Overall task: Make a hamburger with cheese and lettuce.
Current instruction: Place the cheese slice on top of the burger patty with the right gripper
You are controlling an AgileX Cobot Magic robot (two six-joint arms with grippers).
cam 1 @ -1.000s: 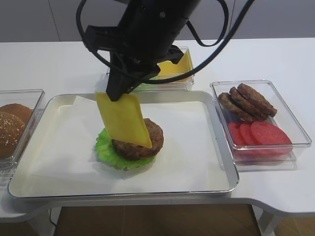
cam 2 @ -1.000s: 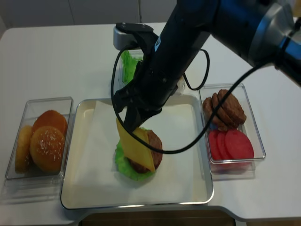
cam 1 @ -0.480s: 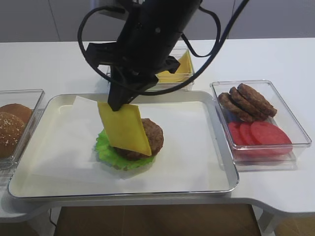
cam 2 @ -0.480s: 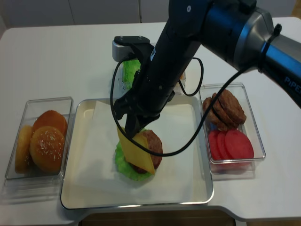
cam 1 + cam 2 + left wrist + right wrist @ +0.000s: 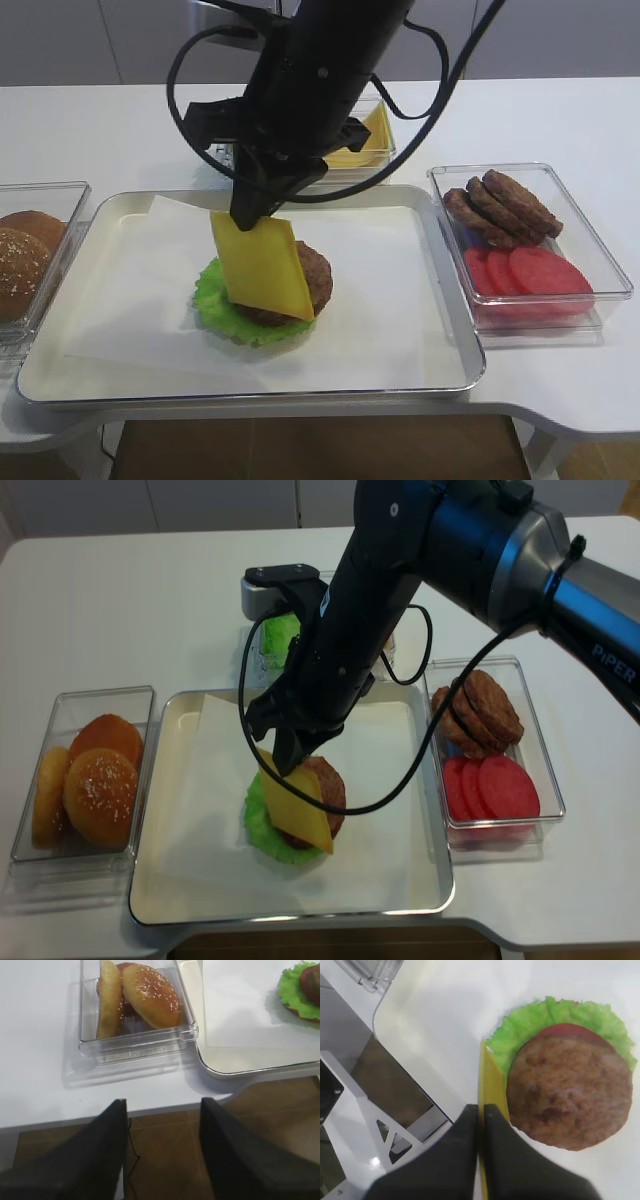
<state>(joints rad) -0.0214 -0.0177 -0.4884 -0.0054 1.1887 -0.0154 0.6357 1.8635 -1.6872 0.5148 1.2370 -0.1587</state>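
The hamburger is a brown patty (image 5: 312, 272) on a green lettuce leaf (image 5: 222, 300), lying on white paper in the metal tray (image 5: 462, 330). My right gripper (image 5: 250, 213) is shut on the top edge of the yellow cheese slice (image 5: 264, 268), which hangs tilted against the patty's left front. In the right wrist view the gripper (image 5: 481, 1110) pinches the cheese (image 5: 491, 1077) beside the patty (image 5: 565, 1095) and lettuce (image 5: 530, 1022); a red slice shows under the patty. In the left wrist view my left gripper (image 5: 162, 1106) is open and empty beyond the table's front edge.
A clear box of buns (image 5: 25, 255) stands left of the tray and also shows in the left wrist view (image 5: 145, 995). A box with several patties and tomato slices (image 5: 525, 245) stands right. A box with cheese slices and lettuce (image 5: 365, 145) stands behind the tray.
My right gripper has come lower and a little to the right with the cheese. The slice now leans lower over the patty.
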